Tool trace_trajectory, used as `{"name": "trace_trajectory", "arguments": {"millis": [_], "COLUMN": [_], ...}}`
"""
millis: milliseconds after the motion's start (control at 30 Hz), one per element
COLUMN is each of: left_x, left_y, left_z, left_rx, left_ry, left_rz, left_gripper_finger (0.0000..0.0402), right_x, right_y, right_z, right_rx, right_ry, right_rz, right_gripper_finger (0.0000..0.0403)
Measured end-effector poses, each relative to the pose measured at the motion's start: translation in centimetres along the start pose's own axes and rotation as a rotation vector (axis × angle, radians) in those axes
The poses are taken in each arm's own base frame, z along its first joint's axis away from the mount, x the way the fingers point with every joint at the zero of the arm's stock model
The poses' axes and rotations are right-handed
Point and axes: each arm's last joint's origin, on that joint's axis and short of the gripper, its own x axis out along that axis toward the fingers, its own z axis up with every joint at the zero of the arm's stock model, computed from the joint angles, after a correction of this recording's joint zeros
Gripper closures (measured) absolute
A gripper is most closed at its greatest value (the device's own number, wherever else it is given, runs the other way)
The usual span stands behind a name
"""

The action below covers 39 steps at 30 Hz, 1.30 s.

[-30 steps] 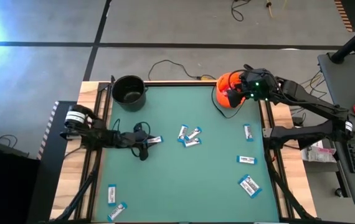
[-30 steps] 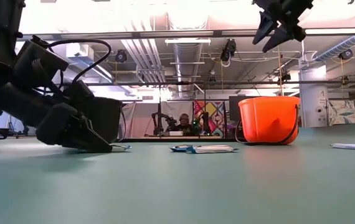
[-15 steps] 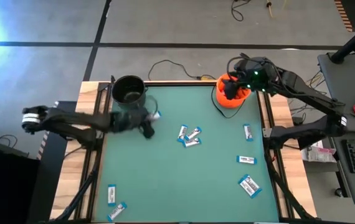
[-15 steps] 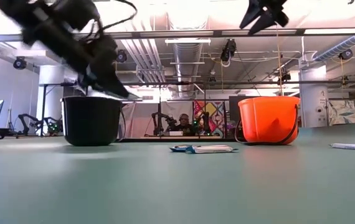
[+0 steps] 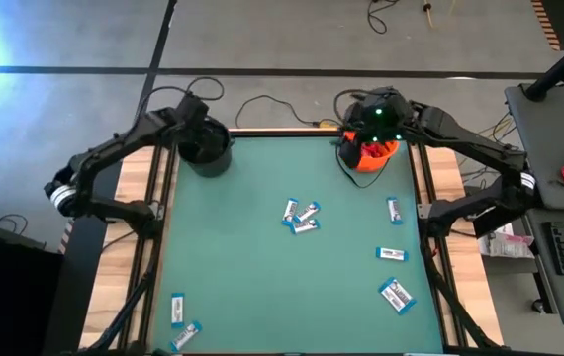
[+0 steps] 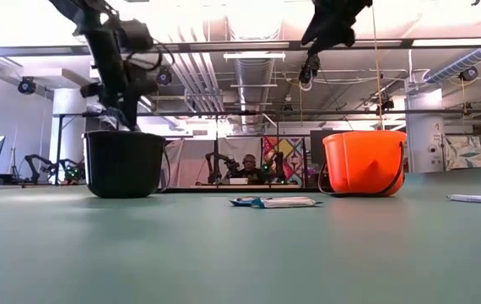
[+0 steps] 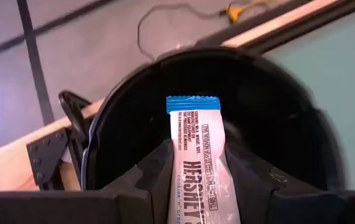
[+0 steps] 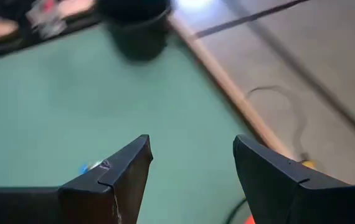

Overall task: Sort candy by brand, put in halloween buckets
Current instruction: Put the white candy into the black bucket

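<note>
Pinched between the left gripper's (image 7: pixel 196 186) fingers is a white-and-blue Hershey's bar (image 7: pixel 197 155), held right over the mouth of the black cauldron bucket (image 5: pixel 206 145) at the table's far left corner. From the low camera that gripper (image 6: pixel 127 114) hangs just above the cauldron's (image 6: pixel 123 163) rim. Across the table, the right gripper (image 8: pixel 190 168) has its fingers spread with nothing between them; it hovers above the orange bucket (image 5: pixel 369 156) at the far right corner, high over it (image 6: pixel 364 162) in the low view. On the green table (image 5: pixel 262 267) more white-and-blue bars lie scattered: a cluster of three (image 5: pixel 301 215) near the middle, three singles (image 5: pixel 394 254) well apart down the right side, and two (image 5: pixel 180 318) close together at the near left corner. Something red (image 5: pixel 373 151) shows inside the orange bucket, though I cannot make out what it is.
</note>
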Motion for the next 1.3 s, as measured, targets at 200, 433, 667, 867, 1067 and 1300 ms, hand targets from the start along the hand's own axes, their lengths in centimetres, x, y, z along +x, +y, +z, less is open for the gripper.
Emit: {"name": "trace_trajectory", "arguments": {"millis": [200, 433, 667, 867, 1067, 1300], "left_x": [3.6, 5.8, 4.0, -2.3, -6.6, -5.5], "left_y": [-0.2, -0.7, -0.5, -2.2, -7.8, -13.6], "left_z": [0.0, 0.2, 1.7, 3.6, 1.5, -5.1], "left_rx": [0.011, 0.013, 0.055, 0.077, 0.207, 0.314], "left_ry": [0.117, 0.167, 0.181, 0.066, -0.203, -0.244], "left_rz": [0.061, 0.143, 0.14, -0.148, -0.421, -0.519], "left_gripper_finger": [0.0288, 0.0267, 0.0197, 0.0149, 0.0144, 0.0144], "right_x": [3.9, 6.7, 6.4, 8.2, 12.1, 15.8], "right_y": [1.4, 4.2, 6.7, 7.7, 7.5, 8.4], "right_z": [-2.4, -5.6, -6.6, -7.3, -10.9, -15.1], "right_rx": [-0.032, -0.046, -0.054, -0.109, -0.173, -0.264], "right_ry": [0.146, 0.31, 0.338, 0.26, 0.252, 0.271], "right_rz": [0.28, 0.35, 0.397, 0.427, 0.381, 0.389], "right_gripper_finger": [0.0184, 0.0184, 0.0184, 0.0184, 0.0184, 0.0184]}}
